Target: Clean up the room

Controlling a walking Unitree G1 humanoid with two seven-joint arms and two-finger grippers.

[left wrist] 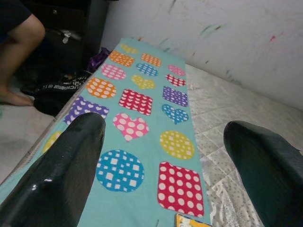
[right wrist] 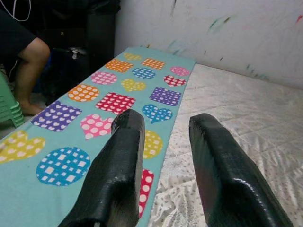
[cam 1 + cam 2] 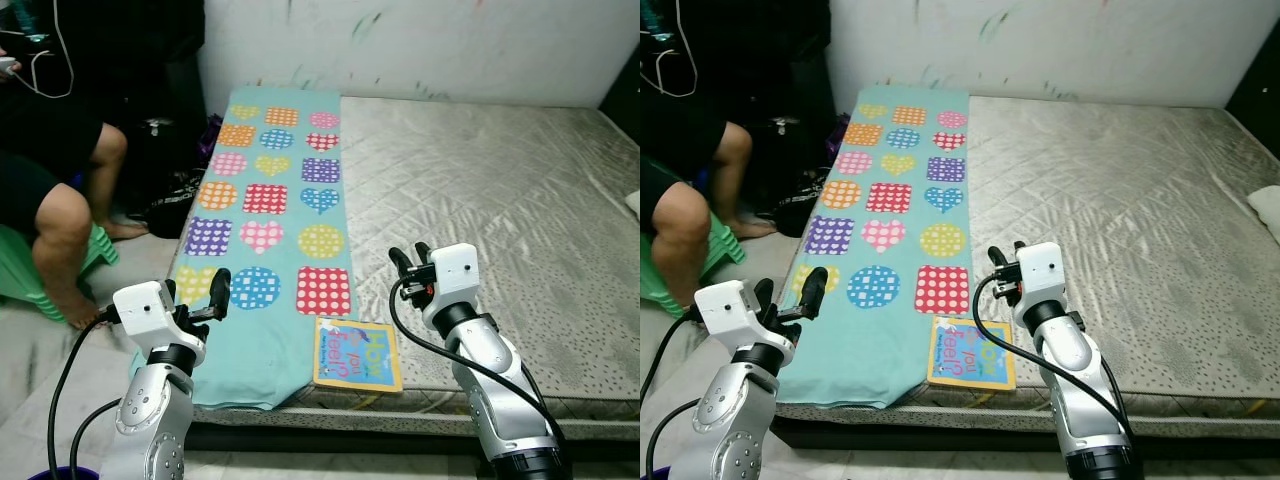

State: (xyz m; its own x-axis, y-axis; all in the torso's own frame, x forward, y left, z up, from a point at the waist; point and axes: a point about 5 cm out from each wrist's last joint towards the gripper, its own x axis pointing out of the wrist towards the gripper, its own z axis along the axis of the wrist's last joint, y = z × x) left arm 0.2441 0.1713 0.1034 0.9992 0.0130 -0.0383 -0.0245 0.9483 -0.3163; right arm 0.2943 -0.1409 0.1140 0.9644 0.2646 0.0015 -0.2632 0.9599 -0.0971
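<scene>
A: What's sitting nearest the robot?

B: Both arms, raised over the near edge of the mattress (image 3: 500,190). Left gripper (image 3: 205,290) is hovering above the near-left corner of the mattress, fingers (image 1: 61,175) standing wide apart, nothing btwn them. Right gripper (image 3: 408,258) is hanging over the near edge, approx. mid-width, fingers (image 2: 118,175) sitting a moderate gap apart, also holding nothing.

A: And the book?

B: Book (image 3: 358,355) is lying flat at the near edge of the mattress, btwn the two arms, closer to the right one. Yellow and blue cover, one corner touching the cloth (image 3: 270,220). Neither gripper is touching it.

A: The cloth, where's that lying?

B: Spreading along the left side of the mattress, near edge to far edge. Teal w/ dotted hearts, squares and circles. Near end is drooping over the mattress edge.

A: Anything beyond?

B: Person (image 3: 60,190) is sitting off the left side of the mattress on a green stool (image 3: 25,275), bare leg bent, foot on the floor. Dark bags (image 3: 175,200) are lying on the floor beside the mattress's left side, farther back. White wall (image 3: 420,45) w/ paint smudges is running along the far edge. Something white (image 3: 1267,208) is poking in at the mattress's right edge; can't tell what.
</scene>
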